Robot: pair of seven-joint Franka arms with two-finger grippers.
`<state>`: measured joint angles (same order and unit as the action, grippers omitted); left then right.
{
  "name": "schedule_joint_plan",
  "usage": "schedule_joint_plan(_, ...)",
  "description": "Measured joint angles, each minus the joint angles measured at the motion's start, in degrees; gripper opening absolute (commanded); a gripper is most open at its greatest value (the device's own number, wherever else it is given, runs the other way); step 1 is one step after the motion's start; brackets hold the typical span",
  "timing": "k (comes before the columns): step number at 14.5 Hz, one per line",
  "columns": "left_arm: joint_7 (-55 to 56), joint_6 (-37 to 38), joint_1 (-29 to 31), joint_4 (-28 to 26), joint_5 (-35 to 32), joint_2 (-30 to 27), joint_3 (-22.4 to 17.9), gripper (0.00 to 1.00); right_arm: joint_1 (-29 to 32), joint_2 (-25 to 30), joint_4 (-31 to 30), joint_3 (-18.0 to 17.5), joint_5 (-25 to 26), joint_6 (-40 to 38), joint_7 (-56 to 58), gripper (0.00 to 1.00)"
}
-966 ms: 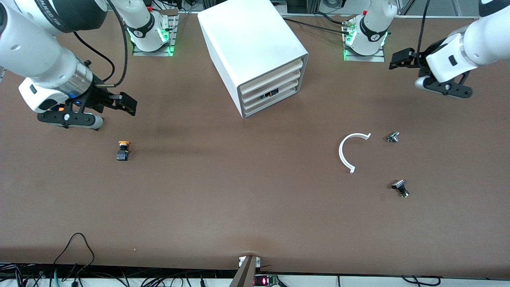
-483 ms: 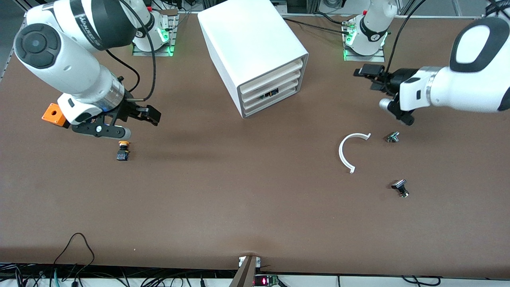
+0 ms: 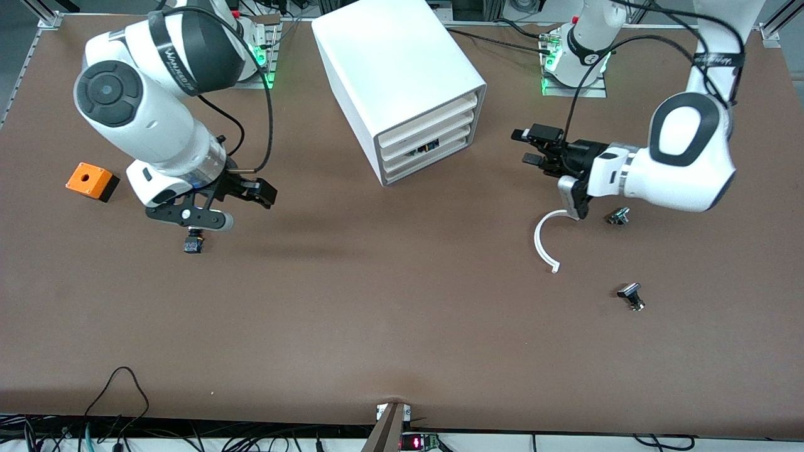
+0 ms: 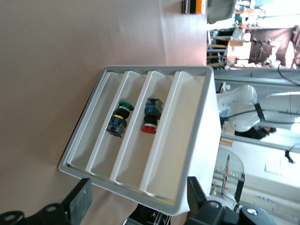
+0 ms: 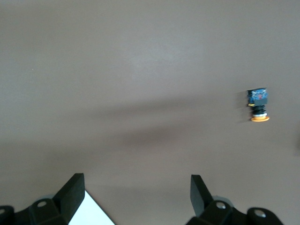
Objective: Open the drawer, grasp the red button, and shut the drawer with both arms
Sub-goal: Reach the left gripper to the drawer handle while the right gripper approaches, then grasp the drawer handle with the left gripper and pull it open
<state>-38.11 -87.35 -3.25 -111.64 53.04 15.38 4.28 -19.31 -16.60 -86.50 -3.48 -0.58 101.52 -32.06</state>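
Observation:
The white four-drawer cabinet stands at the back middle, all drawers open-fronted. The drawers show dark buttons mid-front. In the left wrist view the cabinet front faces me. The red-capped button lies in one middle drawer, and a green-capped one in the drawer under it. My left gripper is open and empty, level with the cabinet front, a gap toward the left arm's end. It also shows in the left wrist view. My right gripper is open and empty over bare table.
A yellow-capped button lies partly under the right hand. An orange box sits toward the right arm's end. A white curved piece and two small metal parts lie toward the left arm's end.
Both arms have swung inward toward the cabinet. The right gripper has moved past the yellow-capped button, uncovering the orange box. The left gripper has come closer to the cabinet front. Both stay open.

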Motion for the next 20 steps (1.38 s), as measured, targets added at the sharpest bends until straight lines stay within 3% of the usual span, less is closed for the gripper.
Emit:
schedule_joint_plan(5, -16.1, -3.7, -0.2, -7.1, 10.6, 7.5, 0.7, 0.85, -2.1, -1.4, 0.0, 0.0, 0.0, 0.4, -3.3, 1.0)
schedule_joint_plan(12, -25.1, -13.0, -1.3, -17.4, 20.3, 7.7, 7.5, 0.76, -4.1, -1.6, 0.2, 0.0, 0.0, 0.4, -6.9, 1.0)
schedule_joint_plan(14, -25.9, -13.4, -1.5, -19.0, 20.8, 7.7, 8.1, 0.61, -5.2, -1.9, 0.3, 0.0, 0.0, 0.6, -7.8, 1.0)
schedule_joint_plan(18, -30.1, -13.4, -2.4, -21.4, 21.7, 7.9, 8.4, 0.51, -6.5, -2.0, 0.6, 0.0, 0.0, 0.9, -9.2, 1.0)
schedule_joint_plan(20, -32.8, -13.6, -3.0, -22.4, 23.9, 8.7, 8.4, 0.31, -6.7, -2.0, 0.8, 0.0, 0.0, 0.9, -9.6, 1.0)
